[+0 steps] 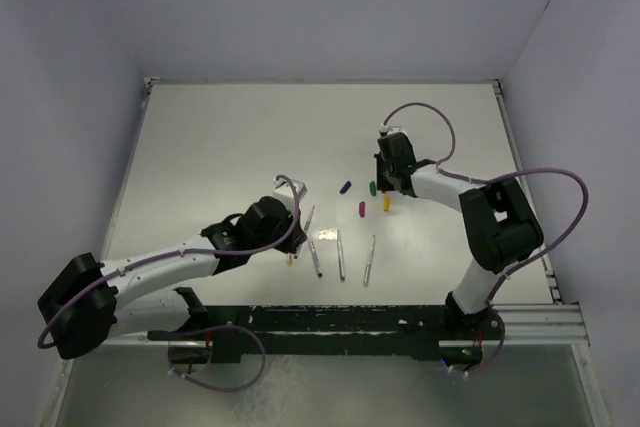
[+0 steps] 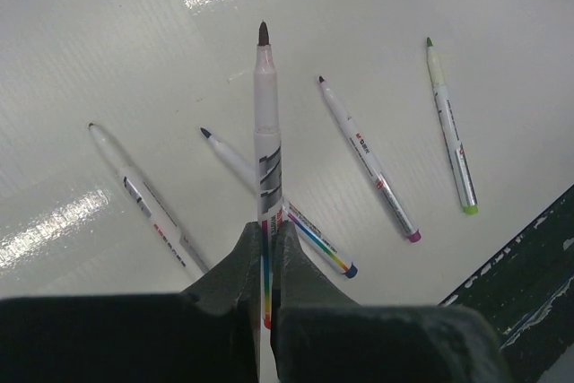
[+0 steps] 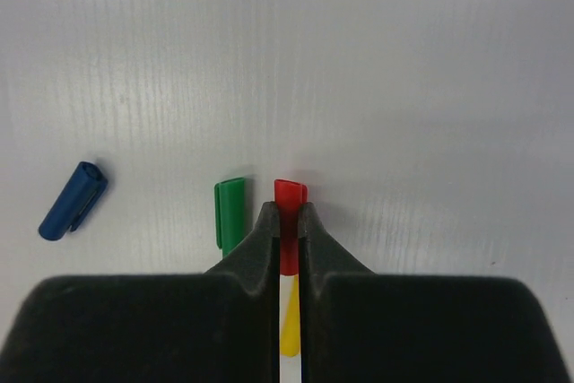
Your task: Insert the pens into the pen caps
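My left gripper (image 2: 269, 226) is shut on a pale pen (image 2: 266, 150). The pen's dark tip (image 2: 263, 33) points away, above the table. Several other pens lie below it: one on the left (image 2: 148, 204), a blue-ended one (image 2: 309, 239), a purple-ended one (image 2: 368, 163) and a green-tipped one (image 2: 451, 132). My right gripper (image 3: 288, 208) is shut on the red pen cap (image 3: 290, 195), low over the table. A green cap (image 3: 230, 213) lies just to its left and a blue cap (image 3: 72, 201) farther left. A yellow cap (image 1: 386, 203) and a purple cap (image 1: 362, 209) lie between the arms.
The black rail (image 2: 529, 266) runs along the table's near edge, close in front of the lying pens. Grey walls enclose the white table (image 1: 230, 147) at the back and sides. In the top view the right arm's cable (image 1: 560, 187) loops out to the right.
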Tool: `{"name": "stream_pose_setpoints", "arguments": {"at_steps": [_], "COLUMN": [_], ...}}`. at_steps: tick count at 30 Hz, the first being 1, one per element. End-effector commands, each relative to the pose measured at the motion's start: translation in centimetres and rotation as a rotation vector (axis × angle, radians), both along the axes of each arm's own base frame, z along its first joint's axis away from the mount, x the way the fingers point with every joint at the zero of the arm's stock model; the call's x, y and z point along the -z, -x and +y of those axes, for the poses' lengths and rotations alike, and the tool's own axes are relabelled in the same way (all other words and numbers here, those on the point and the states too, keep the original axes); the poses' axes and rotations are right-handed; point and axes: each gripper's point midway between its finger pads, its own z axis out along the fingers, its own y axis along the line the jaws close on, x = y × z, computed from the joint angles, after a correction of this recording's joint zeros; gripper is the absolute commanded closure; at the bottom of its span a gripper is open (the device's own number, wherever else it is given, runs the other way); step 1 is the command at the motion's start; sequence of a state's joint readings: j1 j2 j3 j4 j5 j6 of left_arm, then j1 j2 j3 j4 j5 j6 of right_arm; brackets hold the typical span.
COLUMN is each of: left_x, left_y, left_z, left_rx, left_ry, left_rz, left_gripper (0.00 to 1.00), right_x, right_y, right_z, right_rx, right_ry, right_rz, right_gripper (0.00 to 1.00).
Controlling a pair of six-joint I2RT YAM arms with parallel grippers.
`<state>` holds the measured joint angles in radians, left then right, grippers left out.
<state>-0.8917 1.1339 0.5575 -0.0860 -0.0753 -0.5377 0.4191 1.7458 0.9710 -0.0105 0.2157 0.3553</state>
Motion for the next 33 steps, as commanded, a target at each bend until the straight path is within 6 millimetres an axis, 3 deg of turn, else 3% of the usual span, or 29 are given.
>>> {"name": "stream_pose_setpoints", "arguments": {"at_steps": [1, 4, 8, 18, 22, 27, 33], "left_x": [-1.8, -2.7, -4.6, -8.7, -10.4, -10.7, -11.4], "left_y": [-1.2, -1.3, -1.0, 1.1, 2.1, 2.6, 2.4], "left_z": [-1.4, -2.2, -3.9, -8.2, -9.7, -10.4, -10.1], "left_rx": [0.011, 0.034, 0.095, 0.271, 0.345, 0.385, 0.384], "left_ry": [0.056, 0.096, 0.194, 0.481, 0.614, 0.671, 0.688], "left_rz": [-0.071, -0.091, -0.117, -0.119, -0.125, -0.118, -0.168], "left_gripper": [1.00, 1.00, 1.00, 1.00, 1.00, 1.00, 1.00], "right_x": [-7.0, -11.7, -16.6, -24.2, -25.9, -27.5, -26.9], "right_y": [-1.1, -0.5, 2.4, 9.2, 10.9, 12.0, 12.7], "right_z": [1.5, 2.4, 3.6, 7.2, 7.9, 7.8, 7.7], "right_rx": [-0.015, -0.064, -0.152, -0.425, -0.484, -0.492, -0.478], "right_ry": [-0.113, -0.223, -0.393, -0.785, -0.901, -1.013, -1.089], "right_rz": [-0.162, -0.297, -0.454, -0.680, -0.732, -0.793, -0.789], "right_gripper": [1.00, 1.00, 1.00, 1.00, 1.00, 1.00, 1.00]}}
